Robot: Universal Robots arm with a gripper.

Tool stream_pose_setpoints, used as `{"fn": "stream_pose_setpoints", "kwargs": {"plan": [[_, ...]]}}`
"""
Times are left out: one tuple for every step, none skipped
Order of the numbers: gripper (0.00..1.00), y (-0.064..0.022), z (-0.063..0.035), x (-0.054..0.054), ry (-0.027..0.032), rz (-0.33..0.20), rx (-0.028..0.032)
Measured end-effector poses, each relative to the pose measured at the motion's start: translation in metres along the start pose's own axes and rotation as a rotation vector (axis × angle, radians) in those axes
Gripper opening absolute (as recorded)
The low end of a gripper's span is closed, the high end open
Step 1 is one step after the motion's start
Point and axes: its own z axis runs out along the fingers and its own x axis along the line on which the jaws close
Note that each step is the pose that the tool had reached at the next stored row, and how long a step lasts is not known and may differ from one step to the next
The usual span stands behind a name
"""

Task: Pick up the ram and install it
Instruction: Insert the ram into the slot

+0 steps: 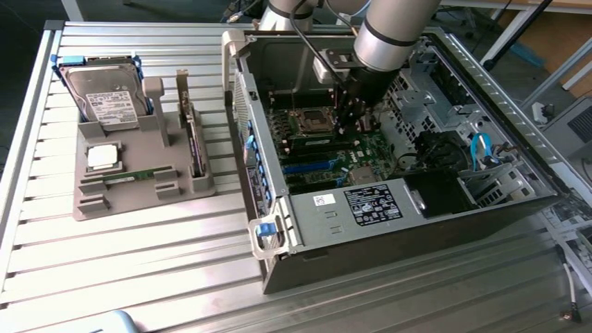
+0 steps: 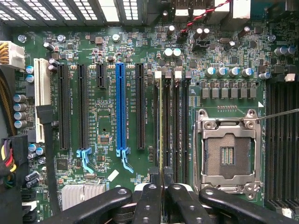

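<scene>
Seen edge-on, the ram [image 2: 161,126] is a thin green stick standing in line with the leftmost of the dark memory slots [image 2: 180,126] on the motherboard. My gripper [image 2: 162,186] is shut on its near end, the black fingers [image 2: 148,200] pressed to both sides. In the exterior view the gripper [image 1: 354,121] reaches down into the open computer case [image 1: 370,208], beside the processor socket [image 1: 310,123]. A second, alike ram stick [image 1: 129,176] lies flat in the grey tray [image 1: 138,201] at the exterior view's left.
The tray also holds a hard drive [image 1: 104,90], a square silver processor [image 1: 102,156] and an upright expansion card [image 1: 191,139]. The empty processor socket [image 2: 227,151] sits right beside the memory slots. Blue and black expansion slots [image 2: 120,107] lie on the other side. Case walls surround the arm.
</scene>
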Motion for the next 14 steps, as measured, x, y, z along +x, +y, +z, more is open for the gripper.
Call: {"fn": "stream_pose_setpoints", "kwargs": {"plan": [[0.12, 0.0000, 0.0000, 0.0000, 0.0000, 0.000, 0.0000], [0.12, 0.0000, 0.0000, 0.0000, 0.0000, 0.000, 0.0000], [0.12, 0.0000, 0.0003, 0.0000, -0.0002, 0.000, 0.0000], [0.12, 0.0000, 0.0007, 0.0000, -0.0004, 0.000, 0.0001], [0.12, 0.0000, 0.0009, 0.0000, -0.0001, 0.000, 0.0000], [0.12, 0.0000, 0.0014, 0.0000, 0.0000, 0.000, 0.0000], [0.12, 0.0000, 0.0014, 0.0000, -0.0001, 0.000, 0.0000], [0.12, 0.0000, 0.0014, 0.0000, -0.0001, 0.000, 0.0000], [0.12, -0.0001, 0.0014, 0.0000, -0.0001, 0.000, 0.0000], [0.12, -0.0001, 0.0014, 0.0000, -0.0001, 0.000, 0.0000], [0.12, -0.0001, 0.0022, 0.0000, -0.0002, 0.000, 0.0000], [0.12, -0.0001, 0.0023, 0.0001, 0.0001, 0.000, -0.0001], [0.12, -0.0001, 0.0025, 0.0001, -0.0001, 0.000, 0.0000], [0.12, -0.0004, 0.0026, 0.0000, -0.0001, 0.000, 0.0000]]}}
